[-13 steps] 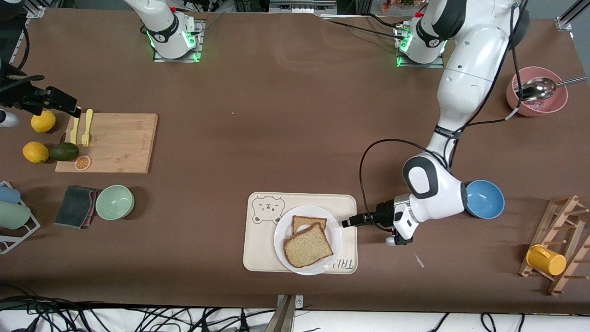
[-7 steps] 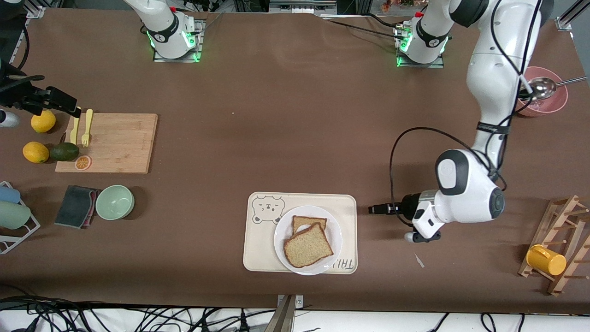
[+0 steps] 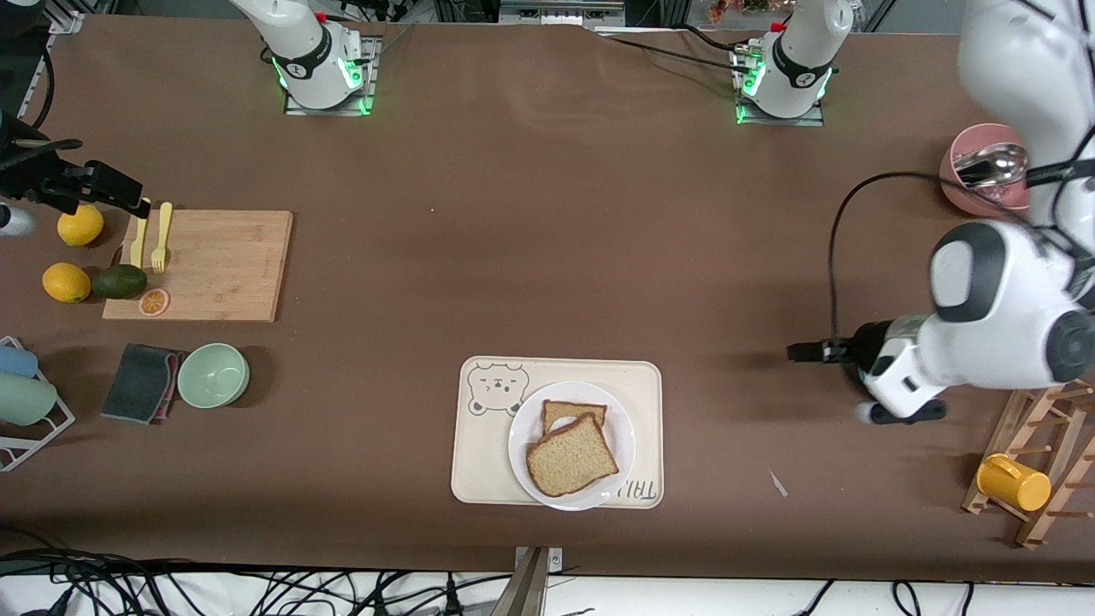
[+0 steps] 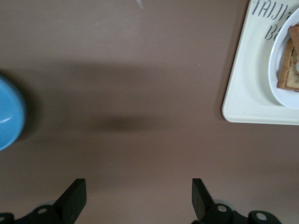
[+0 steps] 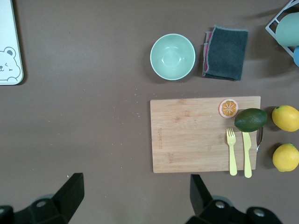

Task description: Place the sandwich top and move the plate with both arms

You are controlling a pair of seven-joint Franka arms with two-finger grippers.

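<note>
Your left gripper [image 3: 797, 352] and right gripper [image 5: 135, 196] hang open, holding nothing; the sandwich top [image 3: 571, 456] lies on the plate [image 3: 623, 445], which sits on the tray [image 3: 475, 462] by the table's near edge.

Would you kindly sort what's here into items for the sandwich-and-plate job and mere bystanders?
For the job:
sandwich top
plate
left claw, open over bare table
right claw, open above the cutting board's edge

Bystanders:
bear tray
green bowl
cutting board
yellow mug

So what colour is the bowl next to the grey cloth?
Pale green bowl, clearest in the right wrist view.
</note>
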